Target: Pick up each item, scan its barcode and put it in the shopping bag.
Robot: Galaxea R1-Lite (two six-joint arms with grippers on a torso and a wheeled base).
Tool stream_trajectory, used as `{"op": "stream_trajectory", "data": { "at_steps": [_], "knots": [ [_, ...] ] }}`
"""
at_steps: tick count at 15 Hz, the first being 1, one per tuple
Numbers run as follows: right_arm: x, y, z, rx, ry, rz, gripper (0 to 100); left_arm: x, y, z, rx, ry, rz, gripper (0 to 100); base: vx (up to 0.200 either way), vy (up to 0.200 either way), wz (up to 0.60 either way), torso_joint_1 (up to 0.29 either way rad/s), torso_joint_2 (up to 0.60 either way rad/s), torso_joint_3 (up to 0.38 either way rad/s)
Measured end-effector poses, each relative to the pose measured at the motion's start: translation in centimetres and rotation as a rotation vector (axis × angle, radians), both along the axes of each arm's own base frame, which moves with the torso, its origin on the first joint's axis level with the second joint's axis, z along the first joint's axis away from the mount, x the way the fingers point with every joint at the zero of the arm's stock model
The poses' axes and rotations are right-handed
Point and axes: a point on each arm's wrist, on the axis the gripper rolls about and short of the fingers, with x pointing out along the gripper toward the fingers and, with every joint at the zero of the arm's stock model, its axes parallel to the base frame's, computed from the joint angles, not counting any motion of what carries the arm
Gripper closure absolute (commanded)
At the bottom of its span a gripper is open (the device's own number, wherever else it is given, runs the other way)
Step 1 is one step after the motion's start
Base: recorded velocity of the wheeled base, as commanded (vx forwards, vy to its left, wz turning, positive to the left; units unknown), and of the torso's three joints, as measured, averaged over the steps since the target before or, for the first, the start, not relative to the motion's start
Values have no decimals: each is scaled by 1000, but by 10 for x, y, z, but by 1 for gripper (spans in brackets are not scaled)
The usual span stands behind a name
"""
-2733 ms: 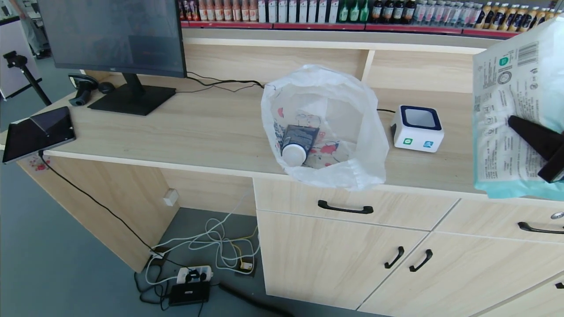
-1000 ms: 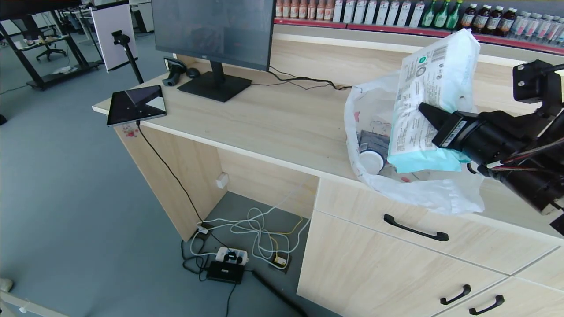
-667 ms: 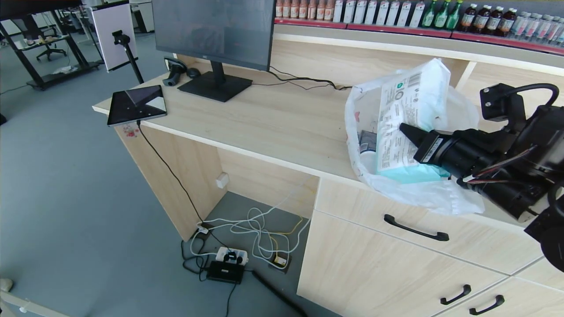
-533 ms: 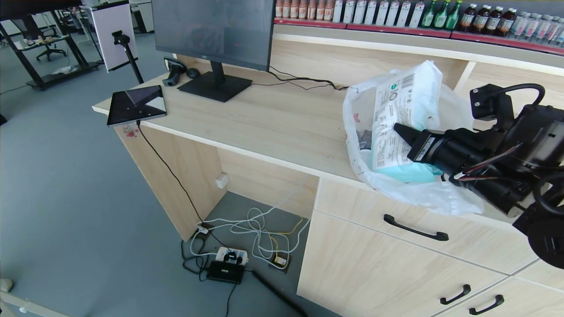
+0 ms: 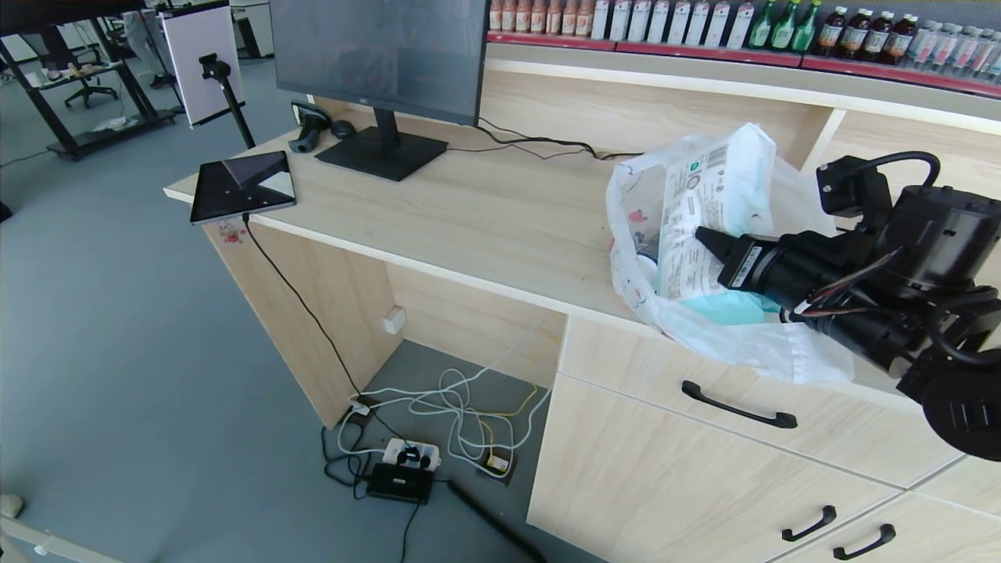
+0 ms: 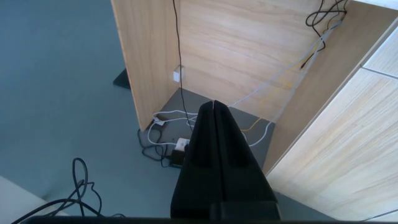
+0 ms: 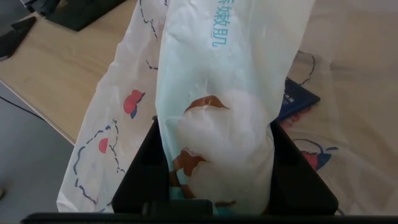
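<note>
You're at the bagging step: your right gripper (image 5: 704,236) is clamped on the tissue pack (image 5: 690,205), which stands upright, partway inside the shopping bag (image 5: 751,352). Next, I'd judge, sink it deeper into the bag, then let go.

Black arm (image 5: 931,234), tapered black claw (image 5: 706,237)

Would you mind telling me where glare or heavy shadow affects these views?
Head view: the tablet mirrors bright light. Right wrist view: the pack looks brightly lit and pale. Left wrist view: the left pincer shows as a dark silhouette.
</note>
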Motion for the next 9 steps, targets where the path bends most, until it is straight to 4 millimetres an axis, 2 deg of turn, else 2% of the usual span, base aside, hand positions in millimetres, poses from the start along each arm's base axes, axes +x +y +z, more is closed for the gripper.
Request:
{"op": "stream_trajectory", "data": {
  "at_steps": [3,5,7,9],
  "knots": [
    [-15,3,0,-5,2,24,100,0,0,0,1,0,0,100,0,0,0,0,0,0],
    [-24,1,-6,-12,28,29,100,0,0,0,1,0,0,100,0,0,0,0,0,0],
    [-26,1,-10,-15,40,32,100,0,0,0,1,0,0,100,0,0,0,0,0,0],
    [-19,3,-12,-16,46,29,100,0,0,0,1,0,0,100,0,0,0,0,0,0]
  ]
}}
